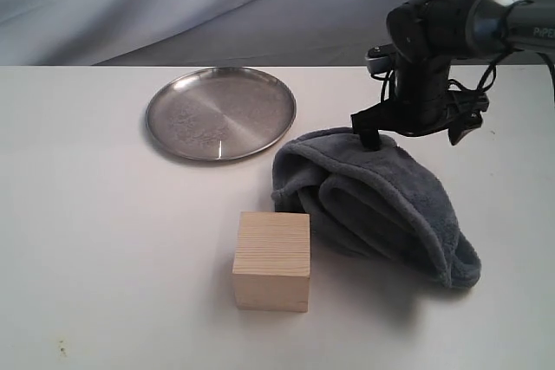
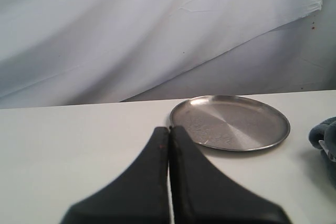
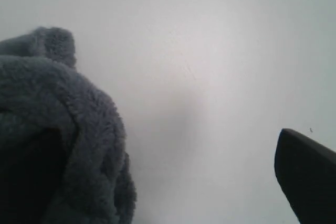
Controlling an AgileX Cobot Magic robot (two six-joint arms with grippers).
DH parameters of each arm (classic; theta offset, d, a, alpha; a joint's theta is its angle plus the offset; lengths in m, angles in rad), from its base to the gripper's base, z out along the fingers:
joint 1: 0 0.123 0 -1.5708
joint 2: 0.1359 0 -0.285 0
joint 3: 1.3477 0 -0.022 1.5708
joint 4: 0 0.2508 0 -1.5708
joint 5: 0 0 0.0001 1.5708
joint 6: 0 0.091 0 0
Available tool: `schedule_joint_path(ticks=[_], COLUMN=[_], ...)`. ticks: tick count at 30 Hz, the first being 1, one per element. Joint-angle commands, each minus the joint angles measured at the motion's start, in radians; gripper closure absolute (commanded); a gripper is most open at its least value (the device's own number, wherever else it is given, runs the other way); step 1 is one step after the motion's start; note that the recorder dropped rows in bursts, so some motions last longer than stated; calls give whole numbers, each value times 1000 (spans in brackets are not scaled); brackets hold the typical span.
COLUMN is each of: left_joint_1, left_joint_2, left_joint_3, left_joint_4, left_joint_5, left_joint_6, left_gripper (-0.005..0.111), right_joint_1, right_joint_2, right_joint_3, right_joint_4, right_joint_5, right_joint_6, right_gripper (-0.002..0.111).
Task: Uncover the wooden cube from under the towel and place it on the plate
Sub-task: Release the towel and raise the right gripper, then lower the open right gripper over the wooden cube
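At lower centre, the wooden cube sits bare, down-left of the right gripper, jaws apart above the towel.

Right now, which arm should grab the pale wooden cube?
Right, probably: the right hand hangs open at the grey towel beside the pale wooden cube; the left hand is shut, facing the round steel plate.

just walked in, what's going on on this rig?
The cube sits uncovered on the table, beside the bunched towel and not yet on the plate, which is empty. The right hand is open at the towel's edge away from the cube. The left hand is shut on nothing, with the plate ahead of it.
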Motion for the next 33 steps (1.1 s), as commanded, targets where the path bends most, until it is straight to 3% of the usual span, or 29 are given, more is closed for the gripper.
schedule_joint_path(ticks=[1, 13, 21, 33], left_joint_1=[-5, -5, -5, -5], left_joint_2=[-4, -4, -4, -4], left_joint_3=[4, 4, 4, 4], left_joint_4=[-2, -2, -2, -2], left_joint_5=[-2, -2, -2, -2], left_joint_6=[-3, -3, -3, -3], left_gripper=[107, 107, 107, 107], right_joint_1=[-3, -3, 26, 277], right_joint_2=[-39, -264, -383, -436], right_joint_3=[-7, -7, -7, -2], right_joint_4=[-24, -53, 126, 231], right_joint_5=[31, 25, 140, 216], right_joint_6=[10, 12, -63, 0], right_gripper=[3, 3, 3, 3])
